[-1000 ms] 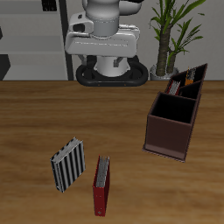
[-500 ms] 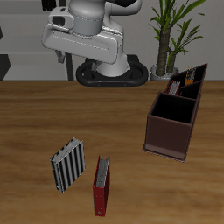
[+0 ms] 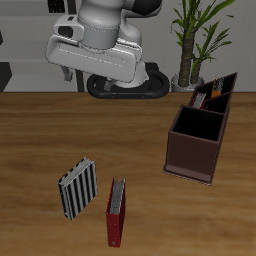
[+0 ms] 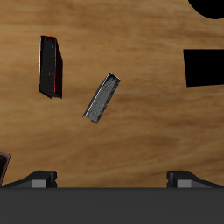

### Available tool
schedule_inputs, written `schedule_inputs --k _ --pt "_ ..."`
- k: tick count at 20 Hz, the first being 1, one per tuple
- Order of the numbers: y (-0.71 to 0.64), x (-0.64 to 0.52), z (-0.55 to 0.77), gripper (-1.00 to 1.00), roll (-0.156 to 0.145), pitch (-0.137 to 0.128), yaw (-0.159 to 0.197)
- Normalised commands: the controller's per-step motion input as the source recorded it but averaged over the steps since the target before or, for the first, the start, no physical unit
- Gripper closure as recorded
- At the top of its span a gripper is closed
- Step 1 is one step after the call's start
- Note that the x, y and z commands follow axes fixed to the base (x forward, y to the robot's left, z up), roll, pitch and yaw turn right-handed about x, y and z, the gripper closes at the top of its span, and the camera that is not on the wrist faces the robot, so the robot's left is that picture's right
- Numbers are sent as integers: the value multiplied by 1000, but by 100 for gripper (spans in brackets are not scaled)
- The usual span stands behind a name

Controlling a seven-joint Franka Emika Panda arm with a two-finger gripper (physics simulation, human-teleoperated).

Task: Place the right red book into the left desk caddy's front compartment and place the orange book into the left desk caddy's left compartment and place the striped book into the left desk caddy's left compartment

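Wooden surface (image 3: 60,130): striped book (image 3: 76,189) near a longer, darker red book (image 3: 116,212). Claw (image 4: 112,179) raised, empty, released. Risk: seizing the wrong red volume or nudging the neighbour.

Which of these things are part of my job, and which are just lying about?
Job: black-and-white striped book; near-black open-topped desk caddy with reddish-brown rims, orange and red items inside too small to identify.
Lying about: long dark-red book with grey page edges; potted green plant.
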Motion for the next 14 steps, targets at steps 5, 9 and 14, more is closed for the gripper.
schedule_inputs --k 5,9,14 --pt "98 477 -223 -100 12 22 19" --pt "78 432 -143 -100 -2 -9 45" --pt "-8 324 -162 -100 61 7 14"
